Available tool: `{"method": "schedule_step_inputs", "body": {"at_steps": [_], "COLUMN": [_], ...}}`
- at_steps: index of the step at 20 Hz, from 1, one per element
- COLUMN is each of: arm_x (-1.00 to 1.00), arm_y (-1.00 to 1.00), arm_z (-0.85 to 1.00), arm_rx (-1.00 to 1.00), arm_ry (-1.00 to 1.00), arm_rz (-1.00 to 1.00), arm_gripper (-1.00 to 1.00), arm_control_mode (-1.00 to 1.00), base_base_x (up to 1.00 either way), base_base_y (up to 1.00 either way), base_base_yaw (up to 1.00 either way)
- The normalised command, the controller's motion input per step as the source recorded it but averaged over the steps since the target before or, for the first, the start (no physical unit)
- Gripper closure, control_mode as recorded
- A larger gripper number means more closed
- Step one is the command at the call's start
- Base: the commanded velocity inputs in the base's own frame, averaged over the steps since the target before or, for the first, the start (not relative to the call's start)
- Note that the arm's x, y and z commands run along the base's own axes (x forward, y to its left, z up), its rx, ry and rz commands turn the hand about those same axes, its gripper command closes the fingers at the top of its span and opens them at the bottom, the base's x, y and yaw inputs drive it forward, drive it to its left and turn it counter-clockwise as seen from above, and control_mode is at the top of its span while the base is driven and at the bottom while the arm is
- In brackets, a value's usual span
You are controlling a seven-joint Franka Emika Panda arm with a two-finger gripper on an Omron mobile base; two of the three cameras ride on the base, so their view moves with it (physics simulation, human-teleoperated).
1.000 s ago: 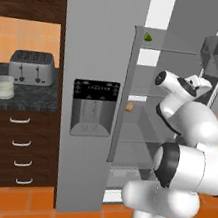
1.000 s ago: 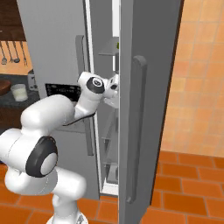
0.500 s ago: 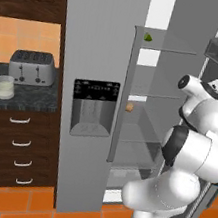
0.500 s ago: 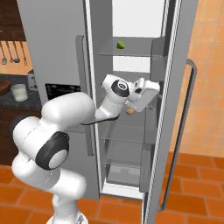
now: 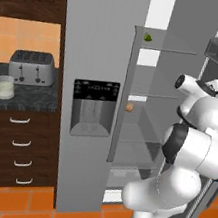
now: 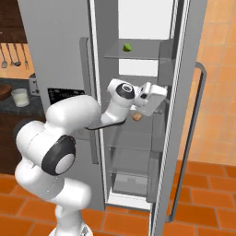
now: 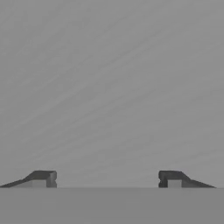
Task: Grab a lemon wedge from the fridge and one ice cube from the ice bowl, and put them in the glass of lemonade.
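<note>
The white arm's two-finger gripper [image 7: 107, 179] stands wide apart, holding nothing, facing a plain grey surface inside the tall light-grey two-door fridge [image 5: 98, 53]. Farther in, the tiny yellow-green lemon wedge [image 6: 127, 47] lies on the top shelf.

I see a grey toaster [image 5: 32, 66] standing on the dark countertop [image 5: 23, 100], four drawers [image 5: 16, 141] under it, utensils [image 6: 13, 54] hanging on the wall, and orange floor tiles [image 6: 203, 203].

In the hand view only the tips of the fingers [image 7: 43, 178] rise above the bottom edge; ahead of them is a plain grey surface, too featureless to identify.
</note>
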Motion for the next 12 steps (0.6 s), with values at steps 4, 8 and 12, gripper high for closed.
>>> {"method": "schedule_step_inputs", "body": {"at_steps": [4,8,12], "arm_x": [-0.21,-0.50,-0.21], "arm_y": [0.54,0.58,0.54], "arm_z": [0.20,0.36,0.06], "arm_rx": [0.04,0.15,0.41], "arm_ry": [-0.05,-0.12,-0.13], "arm_rz": [0.12,0.16,0.16], "arm_gripper": [-1.00,-1.00,-1.00], "arm_control_mode": [-1.00,-1.00,-1.00], "base_base_x": [0.00,0.00,0.00], "base_base_y": [0.00,0.00,0.00], "base_base_yaw": [0.00,0.00,0.00]}}
